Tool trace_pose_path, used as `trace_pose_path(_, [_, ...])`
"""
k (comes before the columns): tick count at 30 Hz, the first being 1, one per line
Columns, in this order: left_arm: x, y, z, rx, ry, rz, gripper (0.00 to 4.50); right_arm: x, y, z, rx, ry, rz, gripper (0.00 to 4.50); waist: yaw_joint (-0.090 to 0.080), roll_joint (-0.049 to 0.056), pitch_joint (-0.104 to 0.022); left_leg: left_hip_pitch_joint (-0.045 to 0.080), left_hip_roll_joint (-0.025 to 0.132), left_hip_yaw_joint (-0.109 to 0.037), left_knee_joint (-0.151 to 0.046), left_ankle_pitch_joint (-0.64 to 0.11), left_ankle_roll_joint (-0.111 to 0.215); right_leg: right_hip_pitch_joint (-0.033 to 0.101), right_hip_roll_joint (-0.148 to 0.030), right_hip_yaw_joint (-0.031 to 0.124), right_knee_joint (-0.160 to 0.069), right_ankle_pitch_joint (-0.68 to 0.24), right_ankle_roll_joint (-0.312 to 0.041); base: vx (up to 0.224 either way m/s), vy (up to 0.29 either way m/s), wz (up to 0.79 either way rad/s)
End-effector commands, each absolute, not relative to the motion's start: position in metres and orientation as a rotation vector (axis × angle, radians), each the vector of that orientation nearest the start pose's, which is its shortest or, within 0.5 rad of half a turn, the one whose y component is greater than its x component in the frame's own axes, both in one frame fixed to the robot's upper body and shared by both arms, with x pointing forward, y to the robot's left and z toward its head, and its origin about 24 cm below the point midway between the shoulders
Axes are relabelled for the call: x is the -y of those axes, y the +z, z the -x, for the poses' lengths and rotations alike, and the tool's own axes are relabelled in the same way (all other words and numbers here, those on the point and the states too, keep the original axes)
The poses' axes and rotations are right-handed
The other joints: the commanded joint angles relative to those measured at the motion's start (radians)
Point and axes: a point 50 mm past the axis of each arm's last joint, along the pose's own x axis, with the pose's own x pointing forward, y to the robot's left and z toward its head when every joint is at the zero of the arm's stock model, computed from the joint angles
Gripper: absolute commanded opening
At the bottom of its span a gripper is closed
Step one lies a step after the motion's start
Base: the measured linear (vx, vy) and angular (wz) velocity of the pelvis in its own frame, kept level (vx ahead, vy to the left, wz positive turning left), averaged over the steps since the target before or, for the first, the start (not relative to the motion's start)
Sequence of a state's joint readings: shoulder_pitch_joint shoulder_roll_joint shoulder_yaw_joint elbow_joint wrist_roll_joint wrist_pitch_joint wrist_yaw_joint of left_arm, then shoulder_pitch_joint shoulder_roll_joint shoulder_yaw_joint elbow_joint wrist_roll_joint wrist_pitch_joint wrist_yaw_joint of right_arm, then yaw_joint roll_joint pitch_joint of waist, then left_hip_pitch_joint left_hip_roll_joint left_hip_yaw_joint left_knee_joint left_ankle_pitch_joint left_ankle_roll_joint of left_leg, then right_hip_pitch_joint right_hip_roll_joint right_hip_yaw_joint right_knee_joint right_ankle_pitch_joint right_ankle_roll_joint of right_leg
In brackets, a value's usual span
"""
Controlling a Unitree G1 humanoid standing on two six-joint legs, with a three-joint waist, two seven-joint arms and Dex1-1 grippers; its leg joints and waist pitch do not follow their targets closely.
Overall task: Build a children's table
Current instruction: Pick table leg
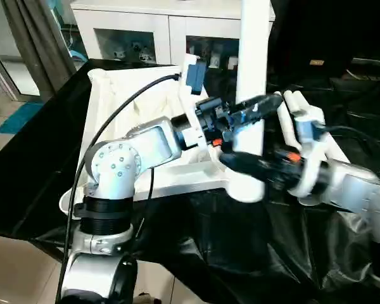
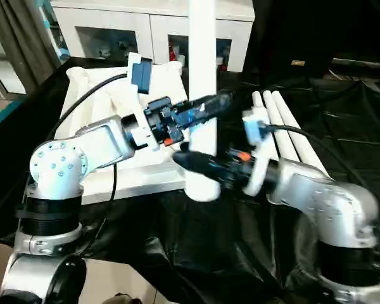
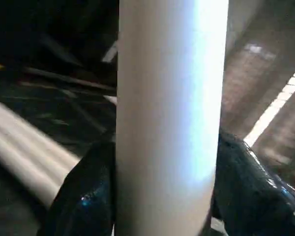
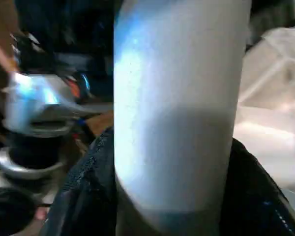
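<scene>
The white table top (image 1: 111,95) lies upside down on a black-draped surface. One white leg (image 1: 253,63) stands upright in its near corner socket. My left gripper (image 1: 253,113) reaches across from the left and is shut on this leg, the higher of the two grips. My right gripper (image 1: 244,163) clasps the same leg just below, near the socket. In the left wrist view the leg (image 3: 169,118) runs between black fingers (image 3: 83,196) that press on both sides. In the right wrist view the leg (image 4: 177,123) sits the same way between the fingers (image 4: 265,196).
Spare white legs (image 2: 278,114) lie side by side on the black cloth (image 1: 240,253) to the right of the top. A white cabinet with glass doors (image 1: 133,31) stands behind. A black cable (image 1: 114,120) loops over my left arm.
</scene>
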State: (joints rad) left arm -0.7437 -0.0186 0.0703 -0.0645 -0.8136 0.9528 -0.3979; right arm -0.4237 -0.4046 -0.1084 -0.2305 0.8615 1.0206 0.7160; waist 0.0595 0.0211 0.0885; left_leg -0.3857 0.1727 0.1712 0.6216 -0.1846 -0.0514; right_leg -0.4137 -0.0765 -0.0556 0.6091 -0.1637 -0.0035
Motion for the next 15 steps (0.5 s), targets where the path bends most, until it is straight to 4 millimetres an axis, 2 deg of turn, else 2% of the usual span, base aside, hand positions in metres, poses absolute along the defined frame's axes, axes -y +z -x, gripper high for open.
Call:
trace_pose_path(1, [-0.035, 0.212, -0.306, -0.093, -1.068, 0.51, 3.1, 0.139, 0.156, -0.274, -0.266, 1.09, -0.353, 2.02, 0.001, -0.011, -0.09, 0.007, 0.038, -0.012, -0.07, -0.124, 0.023, 0.064, -0.05, 0.036, -0.081, -0.29, -0.17, 0.0, 0.0, 0.0])
trace_pose_path(3, [-0.035, 0.211, -0.311, -0.101, -0.978, 0.514, 3.1, 0.137, 0.155, -0.275, -0.26, 1.072, -0.327, 2.02, 0.001, -0.013, -0.091, 0.005, 0.037, -0.011, -0.068, -0.116, 0.027, 0.065, -0.05, 0.037, -0.081, -0.274, -0.167, 0.0, 0.0, 0.0])
trace_pose_path(4, [-0.035, 0.212, -0.312, -0.099, -0.963, 0.519, 2.74, 0.137, 0.155, -0.276, -0.257, 1.068, -0.322, 2.02, 0.002, -0.013, -0.092, 0.006, 0.036, -0.011, -0.067, -0.115, 0.029, 0.065, -0.05, 0.036, -0.08, -0.271, -0.168, 0.0, 0.0, 0.0])
trace_pose_path(6, [-0.036, 0.212, -0.315, -0.093, -0.923, 0.541, 2.78, 0.136, 0.155, -0.276, -0.256, 1.065, -0.315, 2.02, 0.003, -0.017, -0.093, 0.004, 0.035, -0.01, -0.065, -0.105, 0.04, 0.066, -0.051, 0.037, -0.08, -0.262, -0.174, 0.0, 0.0, 0.0])
trace_pose_path(8, [-0.036, 0.212, -0.316, -0.09, -0.909, 0.549, 2.69, 0.135, 0.155, -0.276, -0.256, 1.062, -0.312, 2.02, 0.004, -0.016, -0.094, 0.004, 0.033, -0.01, -0.064, -0.1, 0.045, 0.066, -0.049, 0.036, -0.079, -0.263, -0.173, 0.0, 0.0, 0.0])
trace_pose_path(9, [-0.036, 0.212, -0.316, -0.087, -0.904, 0.556, 2.49, 0.135, 0.154, -0.276, -0.255, 1.061, -0.309, 2.02, 0.003, -0.018, -0.093, 0.003, 0.034, -0.01, -0.064, -0.1, 0.047, 0.066, -0.049, 0.036, -0.08, -0.264, -0.172, 0.0, 0.0, 0.0])
trace_pose_path(10, [-0.036, 0.212, -0.316, -0.088, -0.906, 0.565, 2.33, 0.134, 0.154, -0.276, -0.254, 1.059, -0.305, 2.01, 0.004, -0.016, -0.093, 0.003, 0.034, -0.01, -0.064, -0.103, 0.048, 0.065, -0.051, 0.035, -0.081, -0.276, -0.17, 0.0, 0.0, 0.0])
trace_pose_path(13, [-0.036, 0.212, -0.315, -0.087, -0.903, 0.578, 2.36, 0.133, 0.154, -0.277, -0.25, 1.057, -0.298, 2.01, 0.003, -0.016, -0.094, 0.004, 0.034, -0.01, -0.064, -0.102, 0.048, 0.064, -0.049, 0.035, -0.08, -0.277, -0.168, 0.0, 0.0, 0.0])
trace_pose_path(15, [-0.035, 0.212, -0.314, -0.086, -0.904, 0.582, 1.98, 0.133, 0.154, -0.277, -0.249, 1.056, -0.297, 2.01, 0.004, -0.016, -0.094, 0.004, 0.033, -0.01, -0.063, -0.103, 0.049, 0.065, -0.049, 0.035, -0.081, -0.28, -0.167, 0.0, 0.0, 0.0])
